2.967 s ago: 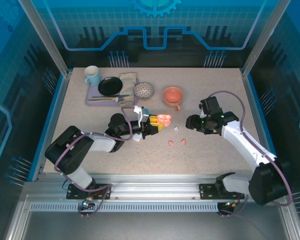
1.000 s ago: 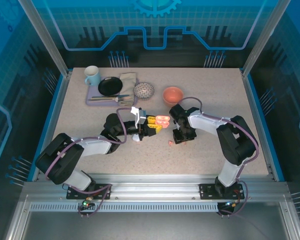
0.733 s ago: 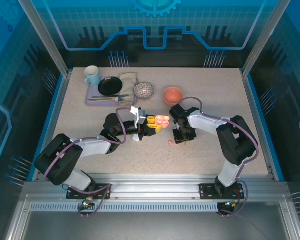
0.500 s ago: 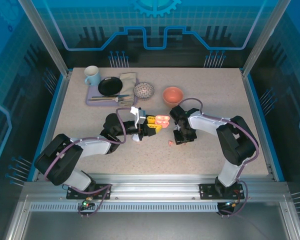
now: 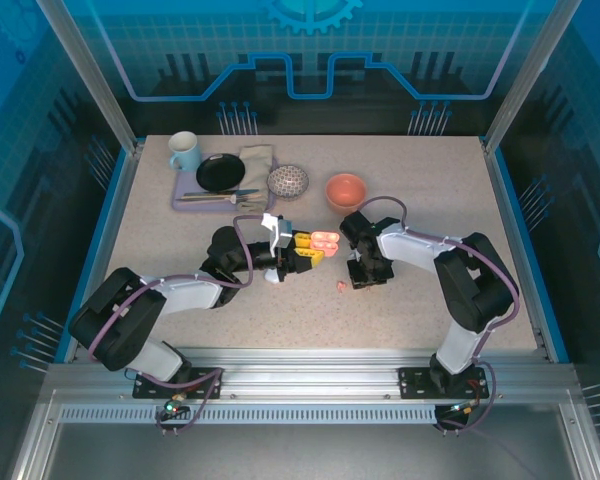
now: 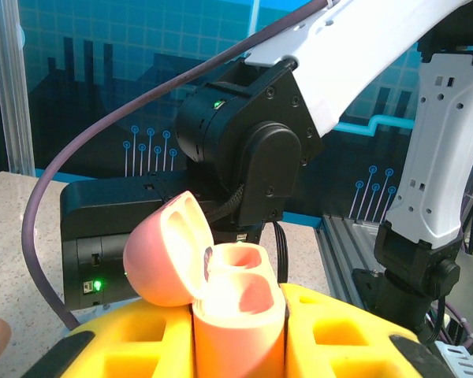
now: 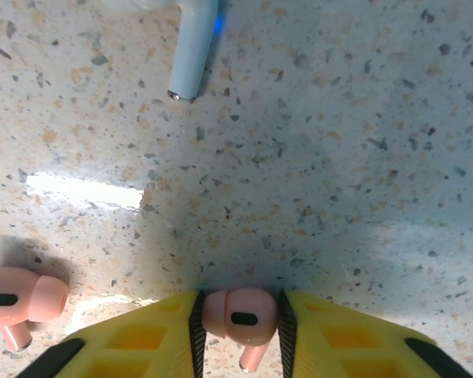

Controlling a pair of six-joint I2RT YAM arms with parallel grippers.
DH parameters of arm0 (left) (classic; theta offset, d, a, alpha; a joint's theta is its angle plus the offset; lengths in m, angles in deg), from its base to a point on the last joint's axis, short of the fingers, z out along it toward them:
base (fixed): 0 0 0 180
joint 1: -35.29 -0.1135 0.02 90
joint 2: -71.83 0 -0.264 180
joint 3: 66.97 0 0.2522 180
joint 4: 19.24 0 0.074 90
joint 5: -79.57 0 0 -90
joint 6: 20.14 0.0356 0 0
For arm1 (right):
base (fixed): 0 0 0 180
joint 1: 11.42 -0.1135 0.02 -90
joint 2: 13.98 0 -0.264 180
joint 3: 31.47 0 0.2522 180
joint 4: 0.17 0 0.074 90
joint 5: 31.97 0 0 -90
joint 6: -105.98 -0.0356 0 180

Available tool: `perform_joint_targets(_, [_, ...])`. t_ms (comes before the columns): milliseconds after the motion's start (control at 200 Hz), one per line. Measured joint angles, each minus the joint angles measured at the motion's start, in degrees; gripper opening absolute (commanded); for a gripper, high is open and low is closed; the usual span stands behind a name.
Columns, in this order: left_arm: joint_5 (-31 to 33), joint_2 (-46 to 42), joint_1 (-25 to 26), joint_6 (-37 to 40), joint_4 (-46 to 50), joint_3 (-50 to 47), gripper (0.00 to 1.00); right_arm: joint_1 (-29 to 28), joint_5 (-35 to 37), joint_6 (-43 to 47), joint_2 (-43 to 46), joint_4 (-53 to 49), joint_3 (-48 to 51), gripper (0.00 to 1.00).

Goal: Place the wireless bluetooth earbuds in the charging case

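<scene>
Squarely within right tool (image 7: 239,335): pink earbud (image 7: 238,313)

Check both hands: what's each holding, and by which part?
Left hand grips the open pink charging case by its base, lid free. Right hand straddles a pink earbud at its bulb, not holding it yet, stem pointing back toward the camera.

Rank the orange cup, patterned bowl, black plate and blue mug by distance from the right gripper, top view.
1. orange cup: directly behind the right gripper.
2. patterned bowl: behind it and to the left.
3. black plate: further left.
4. blue mug: back-left corner area.
</scene>
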Motion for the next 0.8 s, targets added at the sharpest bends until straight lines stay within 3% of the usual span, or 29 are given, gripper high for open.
perform_joint_targets(285, [0.00,0.00,0.00,0.00,0.31,0.00,0.00,0.35,-0.11,0.02,0.17,-0.07,-0.07,0.26])
perform_joint_targets(405, [0.00,-0.04,0.00,0.00,0.46,0.00,0.00,0.90,-0.09,-0.15,0.20,-0.04,-0.07,0.40])
perform_joint_targets(800, [-0.02,-1.01,0.00,0.02,1.79,0.02,0.00,1.20,0.13,0.76,0.20,-0.04,-0.07,0.29])
